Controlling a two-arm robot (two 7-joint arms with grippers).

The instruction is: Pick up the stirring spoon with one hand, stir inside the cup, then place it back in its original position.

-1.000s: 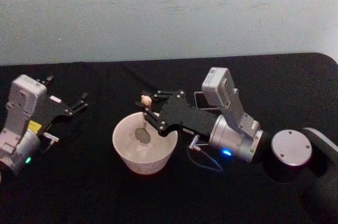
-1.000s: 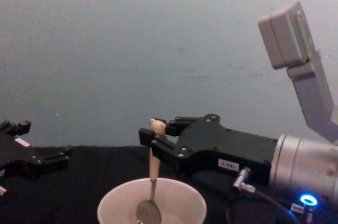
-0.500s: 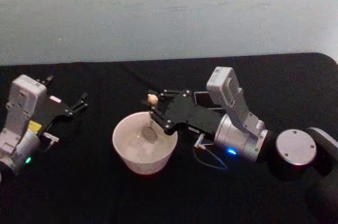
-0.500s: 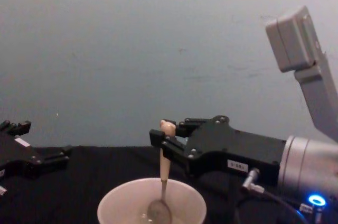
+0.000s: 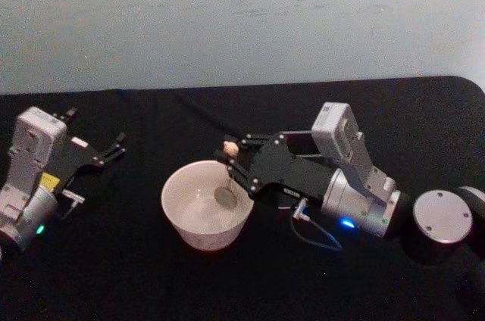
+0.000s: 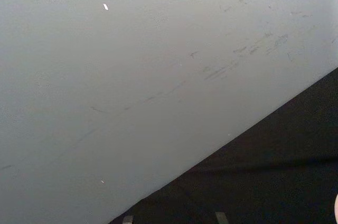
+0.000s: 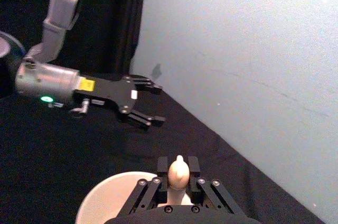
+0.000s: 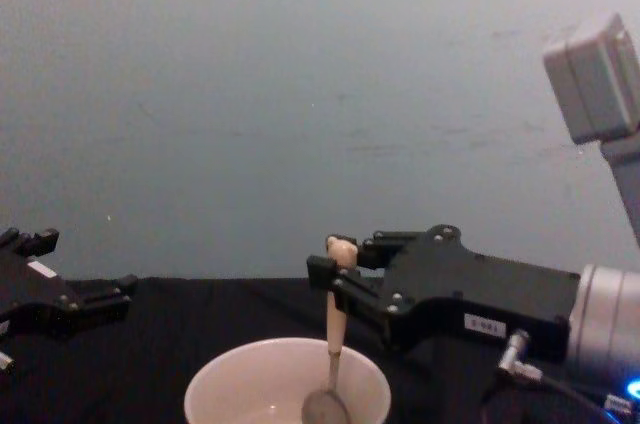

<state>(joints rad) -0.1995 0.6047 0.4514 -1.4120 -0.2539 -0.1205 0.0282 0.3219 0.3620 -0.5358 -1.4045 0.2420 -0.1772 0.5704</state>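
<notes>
Pale scuffed wall (image 5: 242, 18) behind black-draped table (image 5: 151, 275).

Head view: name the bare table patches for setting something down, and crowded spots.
Bare table: between the left gripper and the cup, before the cup, and behind it towards the wall. Crowded: the cup's right side, where the right gripper holds the stirring spoon.

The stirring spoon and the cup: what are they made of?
The stirring spoon, held by the right gripper, has a pale matte handle, perhaps wood or plastic, and a shiny grey bowl, likely metal. The cup under it looks like cream ceramic or plastic, with a thick, smooth rim. The left gripper rests aside, open.
</notes>
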